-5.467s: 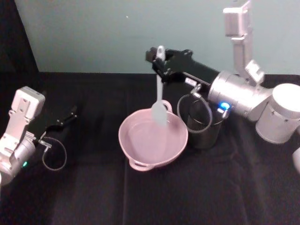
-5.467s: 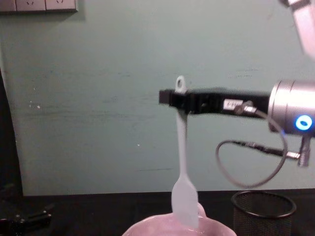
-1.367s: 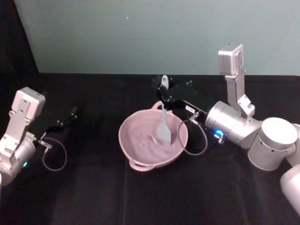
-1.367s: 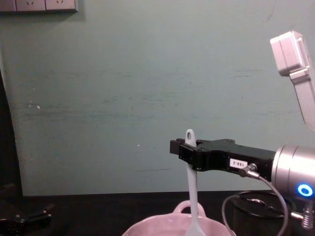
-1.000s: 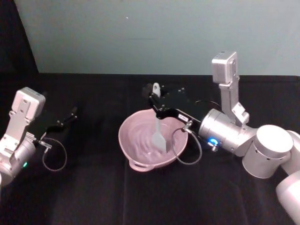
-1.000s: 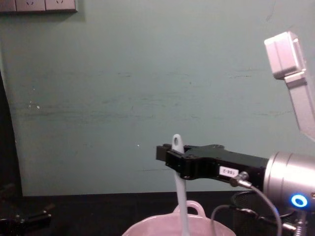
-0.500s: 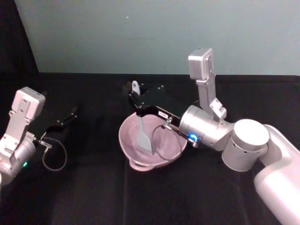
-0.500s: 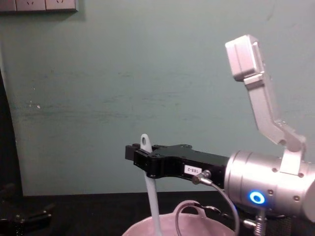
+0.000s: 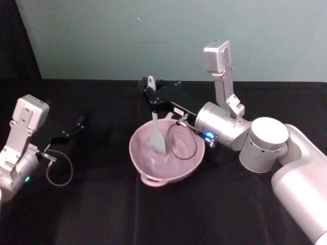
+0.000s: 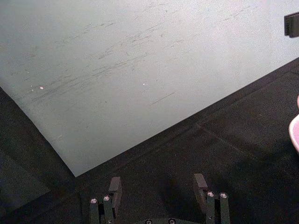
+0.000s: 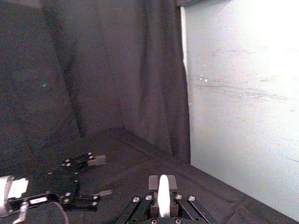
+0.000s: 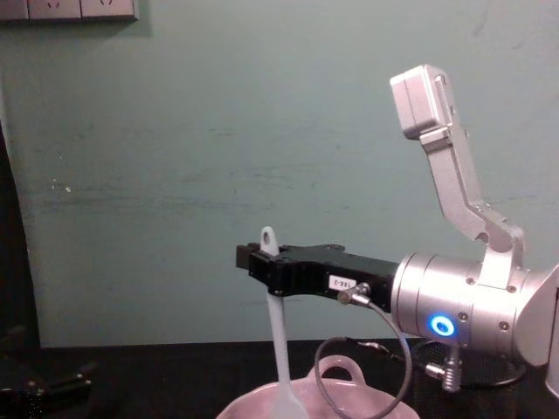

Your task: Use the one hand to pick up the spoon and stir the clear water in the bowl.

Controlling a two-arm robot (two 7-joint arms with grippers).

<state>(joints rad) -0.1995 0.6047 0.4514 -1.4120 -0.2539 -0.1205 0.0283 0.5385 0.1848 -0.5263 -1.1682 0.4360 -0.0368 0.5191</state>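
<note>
Clamps the spoon (image 9: pixel 155 130) upright in the right gripper (image 9: pixel 149 97), head down inside the bowl (image 9: pixel 132 148), clear of its rim; left gripper (image 10: pixel 157 179) parked, fingers spread.

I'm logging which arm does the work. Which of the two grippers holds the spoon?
The right gripper: it is shut on the spoon near its handle end, above the pink bowl. The left gripper sits far left, open and empty.

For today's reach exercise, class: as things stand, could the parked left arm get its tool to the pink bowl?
Probably yes. The left tool sits low over the cloth to the bowl's left, with open cloth between them. The right tool, holding the spoon, crowds only the far side.
</note>
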